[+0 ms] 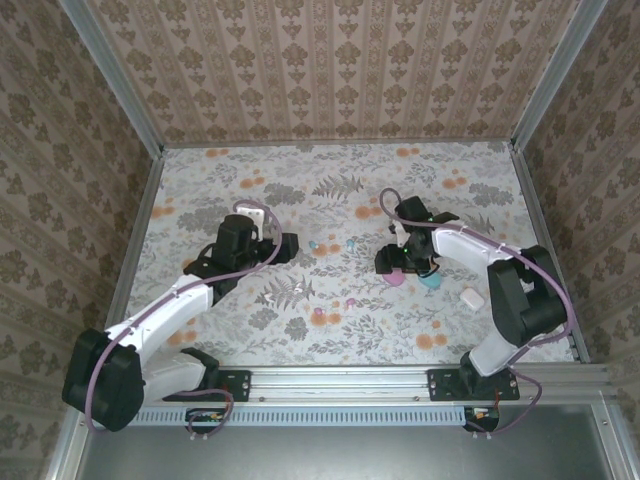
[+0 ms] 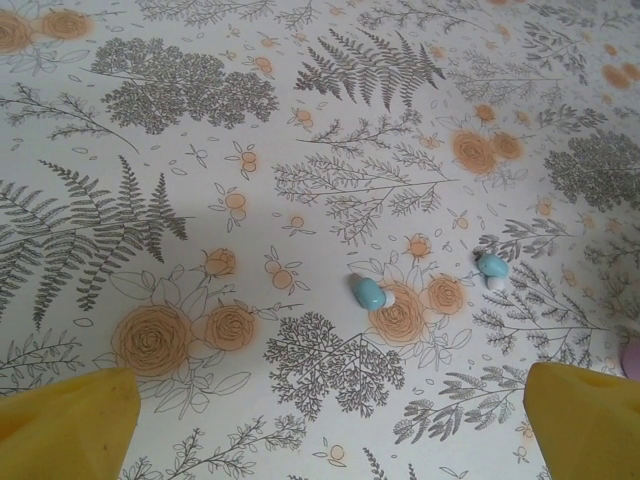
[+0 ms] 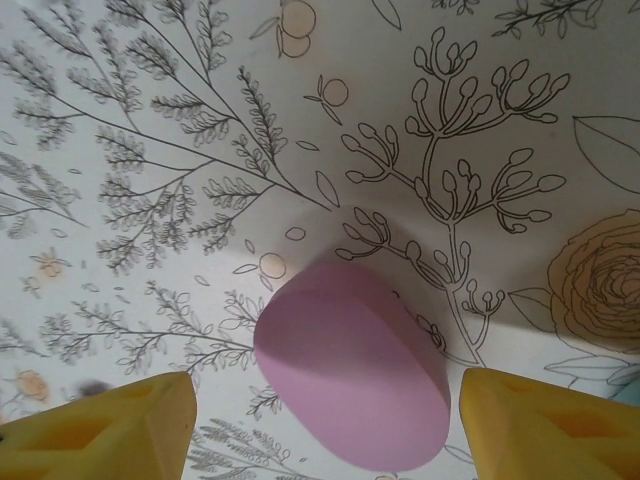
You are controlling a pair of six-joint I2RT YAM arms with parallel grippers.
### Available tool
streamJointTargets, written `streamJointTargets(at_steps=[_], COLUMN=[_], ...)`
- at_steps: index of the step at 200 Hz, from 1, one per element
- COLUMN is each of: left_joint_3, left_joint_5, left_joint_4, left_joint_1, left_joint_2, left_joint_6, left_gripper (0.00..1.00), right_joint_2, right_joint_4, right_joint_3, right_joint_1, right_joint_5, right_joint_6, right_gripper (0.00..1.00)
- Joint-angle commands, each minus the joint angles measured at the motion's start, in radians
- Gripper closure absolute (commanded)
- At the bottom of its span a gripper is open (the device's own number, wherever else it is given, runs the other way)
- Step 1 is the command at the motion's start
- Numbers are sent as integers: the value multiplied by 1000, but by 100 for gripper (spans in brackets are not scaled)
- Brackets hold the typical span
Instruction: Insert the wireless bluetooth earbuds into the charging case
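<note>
Jaws of my left gripper [image 2: 328, 405] stand at their widest with nothing between them, over the left half of the table [image 1: 200, 180] and facing its middle. Two blue earbuds lie loose there on the print. The nearer blue earbud [image 2: 369, 292] is just ahead of this gripper and a touch right of its centre line. The second blue earbud [image 2: 492, 269] is further right and a little further off, well apart from the first. The nearer one lies slanted, blue body up-left and white tip down-right in the left wrist view, so its long axis runs neither along nor square across the line the fingers close on. I judge I'd want a wrist turn before coming down on it. Further right, my right gripper [image 3: 328, 420] is partly open and straddles the pink case [image 3: 350, 365], which lies flat and looks closed to me. One finger shows a clear gap, the other is just beside the shell, and I see no grip. A teal case [image 1: 432, 282] sits just right of it, and a white case [image 1: 472, 298] lies nearer the right edge. By my reckoning the left arm is the nearer one to the buds, and the pink case would need opening first.
</note>
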State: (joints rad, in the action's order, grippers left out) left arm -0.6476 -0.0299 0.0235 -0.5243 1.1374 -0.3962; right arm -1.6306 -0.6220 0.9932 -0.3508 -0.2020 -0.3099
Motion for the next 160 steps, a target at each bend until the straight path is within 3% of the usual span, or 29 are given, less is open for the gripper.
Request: streamJointTargets(at_steps=[1, 55, 107, 160], left_joint_3=[-38, -63, -75, -84], left_joint_5=[12, -4, -2, -2], left_joint_4=[22, 28, 27, 33], left_joint_1=[-6, -6, -6, -7], left_joint_2=[9, 48, 63, 70], left_joint_6=[19, 20, 9, 10], left_gripper=[0, 0, 0, 0], right_joint_2=[-14, -27, -51, -102], right_joint_4=[-20, -14, -63, -97], right_joint_3=[22, 25, 47, 79], right_joint_1=[-17, -68, -128, -154], right_joint_5=[74, 71, 195, 215], right_joint_6=[46, 94, 111, 144], right_gripper=[29, 32, 39, 46])
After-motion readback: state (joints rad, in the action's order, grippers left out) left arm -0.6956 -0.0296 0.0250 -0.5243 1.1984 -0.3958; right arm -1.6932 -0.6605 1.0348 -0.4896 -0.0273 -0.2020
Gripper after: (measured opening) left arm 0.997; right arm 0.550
